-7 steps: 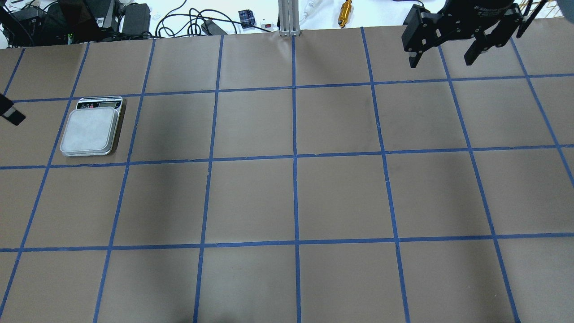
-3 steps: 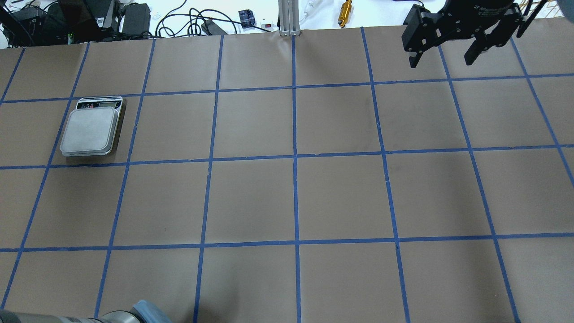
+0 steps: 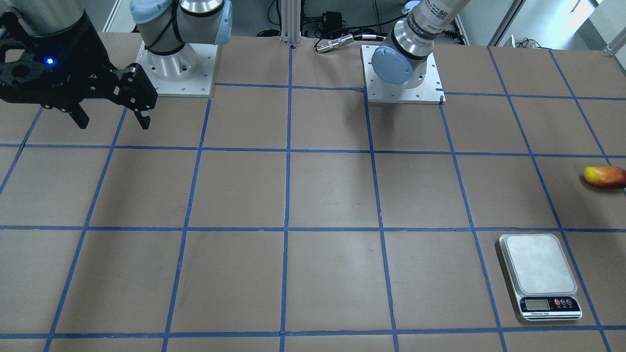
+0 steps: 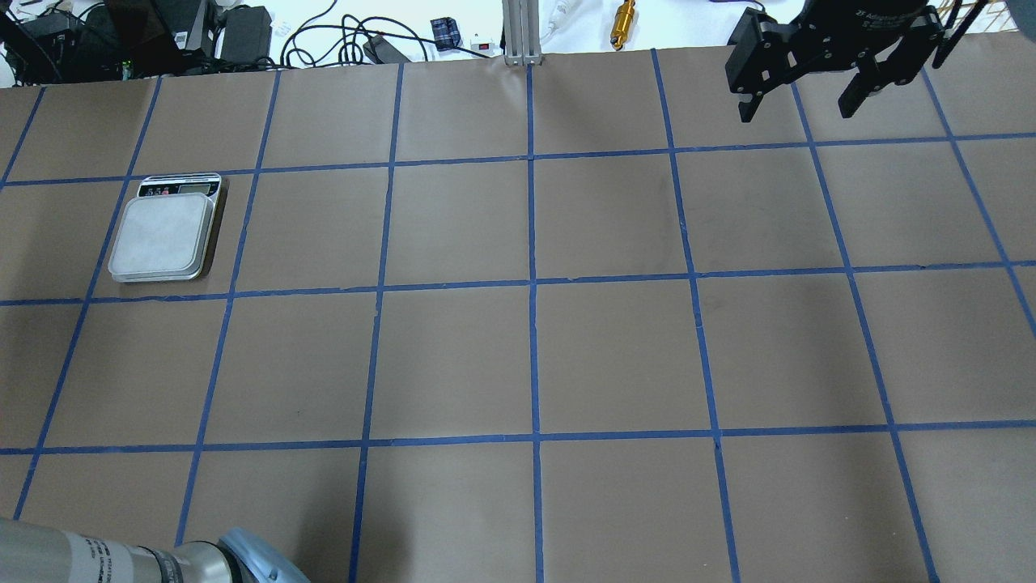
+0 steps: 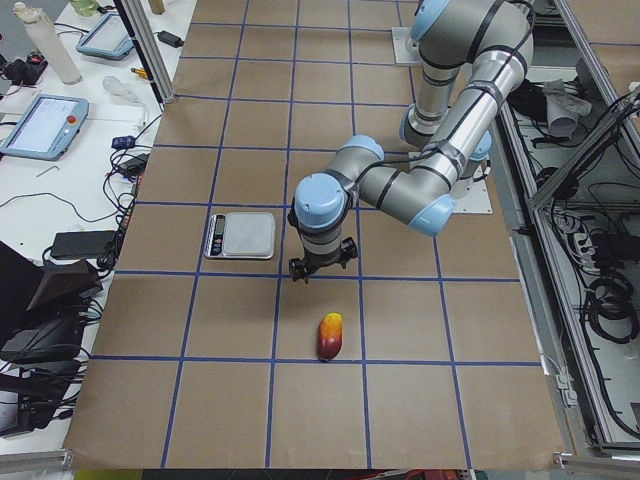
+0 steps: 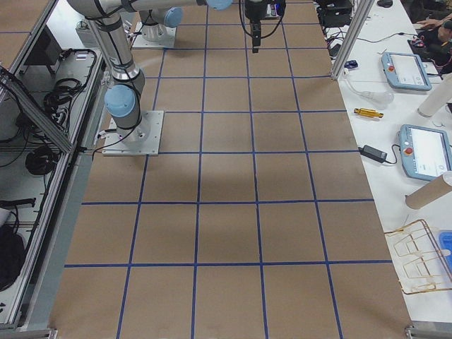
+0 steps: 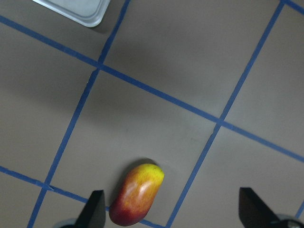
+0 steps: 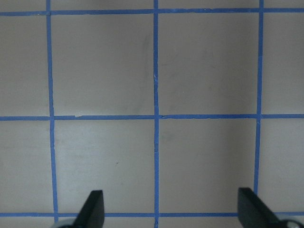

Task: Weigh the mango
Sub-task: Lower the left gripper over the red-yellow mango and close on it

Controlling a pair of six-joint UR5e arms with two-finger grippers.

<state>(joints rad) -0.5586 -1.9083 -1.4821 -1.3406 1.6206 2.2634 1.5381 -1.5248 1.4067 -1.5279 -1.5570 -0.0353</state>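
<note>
The mango (image 3: 605, 177), yellow at one end and red at the other, lies on the brown table near its edge on my left side. It also shows in the exterior left view (image 5: 330, 336) and in the left wrist view (image 7: 137, 194). The silver scale (image 3: 540, 276) stands nearby with its platform bare, and also shows in the overhead view (image 4: 164, 235). My left gripper (image 7: 173, 216) is open and empty, hovering above the table (image 5: 320, 272) between scale and mango. My right gripper (image 4: 801, 101) is open and empty, high over the far right of the table.
The table is brown paper with a blue tape grid (image 4: 532, 283). Cables, a gold cylinder (image 4: 623, 23) and electronics lie beyond the far edge. My left arm's elbow (image 4: 162, 559) shows at the overhead view's bottom left. The arm bases (image 3: 403, 68) stand at the table's robot side.
My left arm's elbow has come into the overhead view at the bottom left, and a dark part at that view's left edge has gone. The right gripper has barely moved.
</note>
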